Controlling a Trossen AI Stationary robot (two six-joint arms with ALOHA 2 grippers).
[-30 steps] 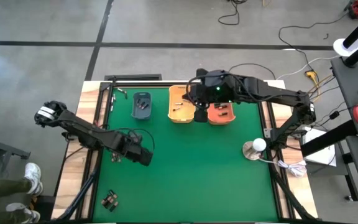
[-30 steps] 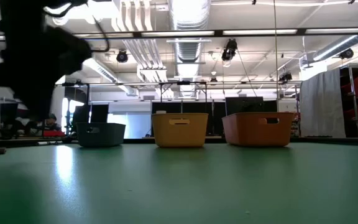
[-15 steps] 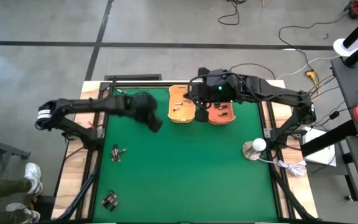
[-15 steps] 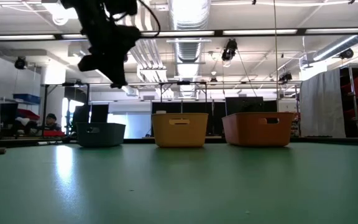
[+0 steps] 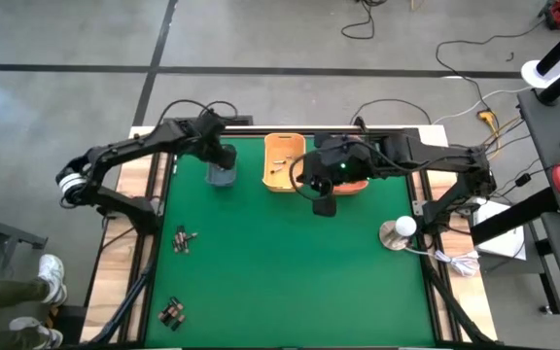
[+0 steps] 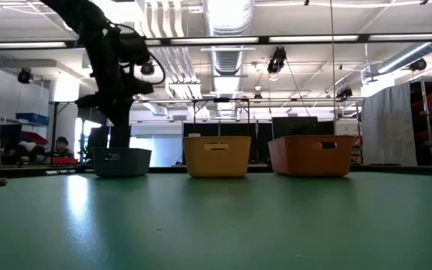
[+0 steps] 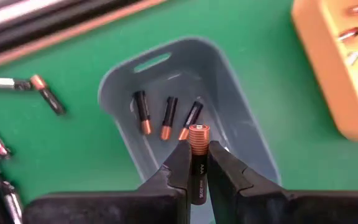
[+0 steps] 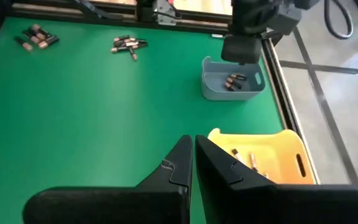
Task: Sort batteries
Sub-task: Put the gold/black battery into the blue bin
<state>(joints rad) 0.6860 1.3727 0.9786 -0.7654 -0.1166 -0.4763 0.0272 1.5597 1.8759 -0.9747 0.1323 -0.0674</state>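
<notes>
Batteries lie in several spots: three dark cells with copper ends (image 7: 166,118) rest in the grey-blue bin (image 7: 229,93) at the far left of the green table (image 5: 290,262), a few more sit in the yellow bin (image 5: 282,161), and two loose clusters lie on the mat at the left, one mid-table (image 5: 184,239) and one near the front edge (image 5: 172,311). The left gripper (image 7: 196,163) hangs directly above the grey-blue bin, its fingers pinched on one black battery with a copper tip (image 7: 198,152), held upright over the bin's opening. In the low view that arm comes down to just above the bin's rim. More loose cells (image 7: 45,94) lie on the mat beside the bin, toward the far left corner. The right gripper (image 8: 193,163) is over the mat just near of the yellow and orange bins (image 5: 353,185), its fingers pressed together with nothing between them. The orange bin is mostly hidden under the right arm, so its contents cannot be made out.
</notes>
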